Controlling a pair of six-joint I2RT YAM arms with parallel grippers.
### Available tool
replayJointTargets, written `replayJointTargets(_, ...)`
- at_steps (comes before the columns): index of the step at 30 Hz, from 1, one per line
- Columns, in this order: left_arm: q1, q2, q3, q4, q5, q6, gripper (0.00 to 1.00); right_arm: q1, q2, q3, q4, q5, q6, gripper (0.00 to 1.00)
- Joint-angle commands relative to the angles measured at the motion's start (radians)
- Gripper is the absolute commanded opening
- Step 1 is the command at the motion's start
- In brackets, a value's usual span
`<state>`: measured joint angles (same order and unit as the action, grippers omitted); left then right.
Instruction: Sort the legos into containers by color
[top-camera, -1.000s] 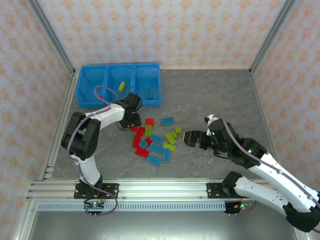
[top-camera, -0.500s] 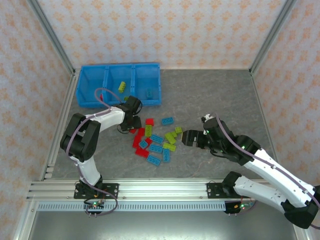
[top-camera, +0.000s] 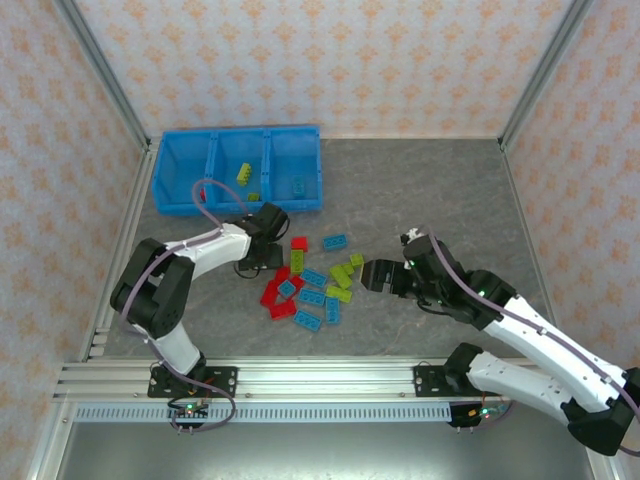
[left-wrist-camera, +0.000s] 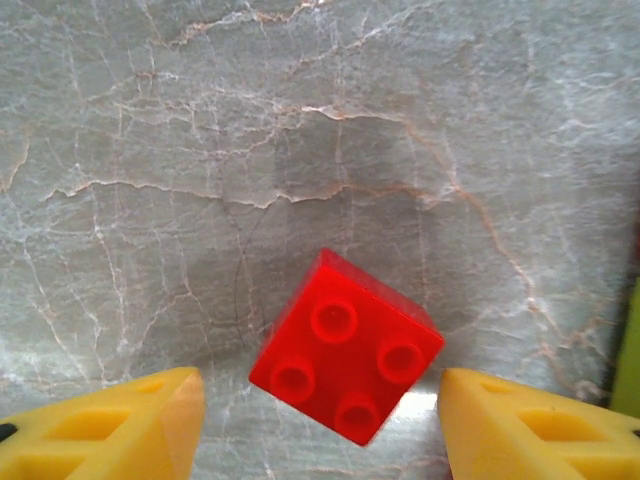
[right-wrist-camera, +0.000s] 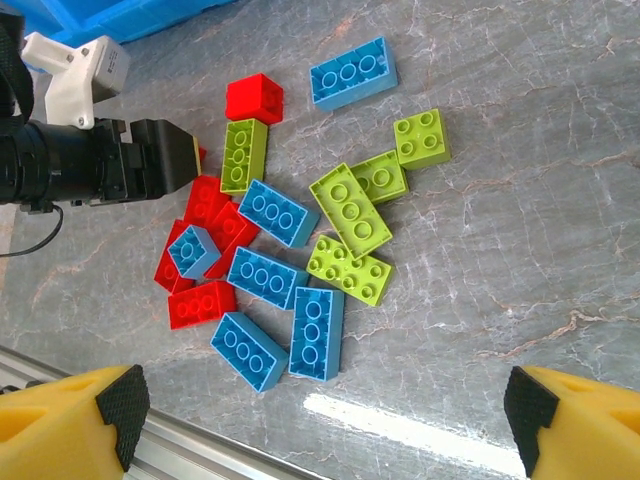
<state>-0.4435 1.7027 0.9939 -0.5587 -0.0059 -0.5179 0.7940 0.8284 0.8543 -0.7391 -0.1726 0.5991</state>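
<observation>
Red brick (left-wrist-camera: 347, 360) is sitting loose between the left gripper's (left-wrist-camera: 318, 405) spread fingers (left-wrist-camera: 110, 425). From above, the legos (top-camera: 312, 277) are lying mid-table, containers (top-camera: 290, 150) at eleven o'clock, bare table (top-camera: 420, 190) at one o'clock. Right gripper (right-wrist-camera: 320, 410) is hanging wide open.

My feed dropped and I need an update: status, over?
Left gripper open, straddling red brick on table. Right gripper open, facing lego pile. Nothing blocking.

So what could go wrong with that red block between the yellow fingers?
The red brick sits cornerwise between the left gripper's open fingers, so closing could spin or pop it out. The right gripper hovers open across the crowded pile; the arms might bump or scatter neighbouring bricks.
</observation>
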Motion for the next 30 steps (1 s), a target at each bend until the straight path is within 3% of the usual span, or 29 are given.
replayJointTargets(1, 0.003, 0.05, 0.024, 0.01, -0.05, 0.042, 0.64, 0.006, 0.008, 0.008, 0.008, 0.002, 0.011, 0.94)
replayJointTargets(6, 0.003, 0.093, 0.051, 0.043, -0.058, 0.061, 0.62, 0.005, 0.004, -0.001, 0.002, 0.006, 0.028, 0.94)
replayJointTargets(16, 0.004, 0.123, 0.065, 0.05, -0.049, 0.075, 0.38, 0.006, 0.035, 0.02, 0.016, 0.016, 0.025, 0.94)
replayJointTargets(23, 0.01, -0.019, 0.065, 0.015, -0.047, 0.046, 0.27, 0.007, 0.103, 0.035, 0.133, -0.127, 0.018, 0.94)
replayJointTargets(27, 0.071, -0.134, 0.132, -0.051, -0.094, 0.038, 0.25, 0.007, 0.107, 0.048, 0.162, -0.1, 0.016, 0.94)
replayJointTargets(30, 0.185, -0.181, 0.22, -0.084, -0.113, 0.032, 0.25, 0.007, 0.107, 0.056, 0.153, -0.062, 0.008, 0.95)
